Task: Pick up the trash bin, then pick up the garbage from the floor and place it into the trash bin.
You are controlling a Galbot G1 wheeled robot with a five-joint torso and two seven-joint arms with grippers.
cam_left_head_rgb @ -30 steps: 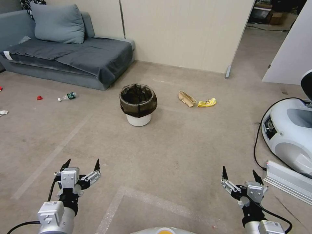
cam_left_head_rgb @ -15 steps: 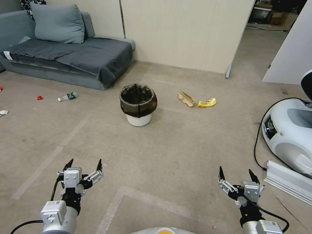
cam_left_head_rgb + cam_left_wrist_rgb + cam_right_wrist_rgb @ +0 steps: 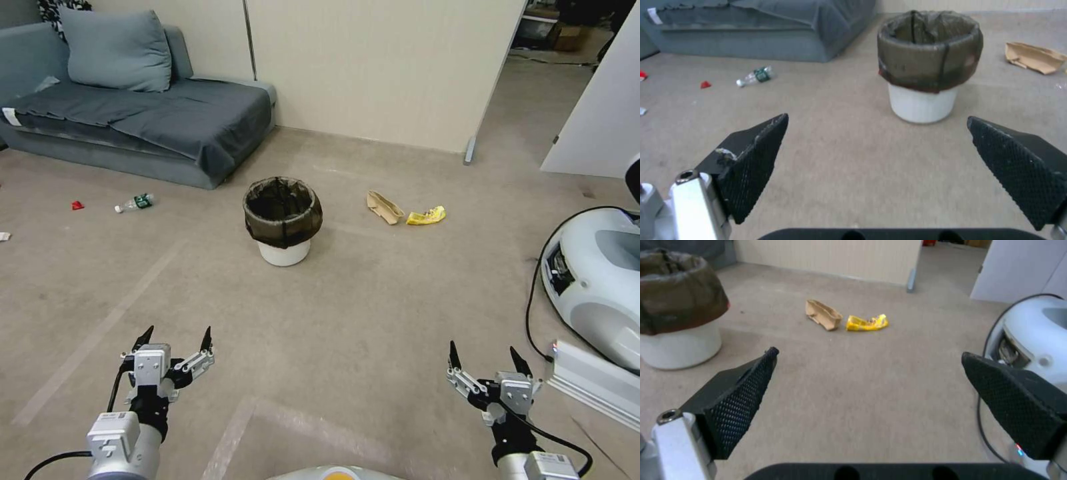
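Since a second ago the whole head view has slid: the trash bin (image 3: 283, 220) and the litter beyond it sit a little lower in the picture and the sofa (image 3: 133, 120) a little lower and further left, which is the camera moving, not the things; both arms have stayed low and near, their fingers spread as wide as before. The left gripper (image 3: 175, 338) hangs at the near left with its two black fingertips well apart and nothing between them, and the right gripper (image 3: 485, 355) hangs at the near right, equally wide and empty. One trash bin stands upright on the floor (image 3: 360, 313), far of the grippers and roughly midway between them, its white base showing under the dark liner folded over the rim; in the left wrist view it lies straight ahead (image 3: 928, 63), well apart from the fingers (image 3: 753, 163). Right of the bin lie two pieces of garbage just beside each other: one tan carton (image 3: 384, 206) and one yellow wrapper (image 3: 427, 215), also seen past the right gripper's fingers (image 3: 735, 400). Far left, near the sofa front, lie one clear bottle (image 3: 134, 202) with a green label, one small red scrap (image 3: 78, 205), and one white scrap (image 3: 3, 236) at the picture's edge. A white machine (image 3: 597, 287) with a black cable sits at the right
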